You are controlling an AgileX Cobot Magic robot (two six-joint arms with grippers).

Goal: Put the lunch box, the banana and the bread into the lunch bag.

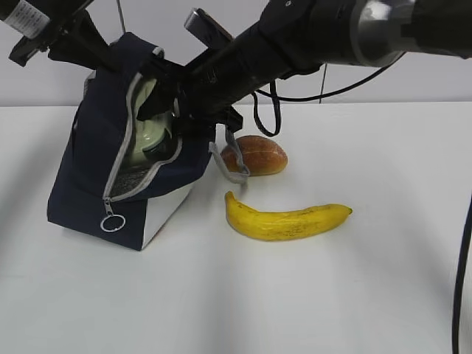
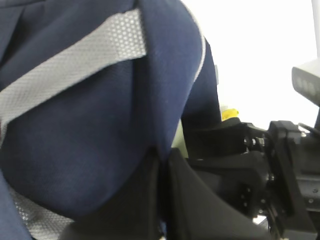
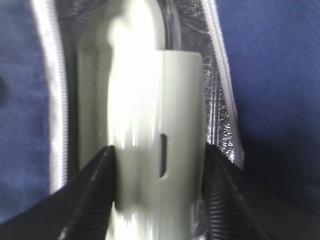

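Left of centre in the exterior view: lunch bag (image 1: 88,166) tilted on the white table (image 1: 354,295), zipper gaping, sage-lidded lunch box (image 1: 151,136) partway inside the mouth. Clamped between the two fingers of the right gripper (image 3: 159,192), lid filling mid-frame of the right wrist view; left gripper (image 2: 162,200) pinched tight on the bag's navy fabric. Bread (image 1: 258,155) at centre, banana (image 1: 286,220) just below it, both on the table outside the bag.

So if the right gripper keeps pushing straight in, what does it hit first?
Likely the bag's silver lining behind the lunch box that the right gripper holds; depth inside is unclear.
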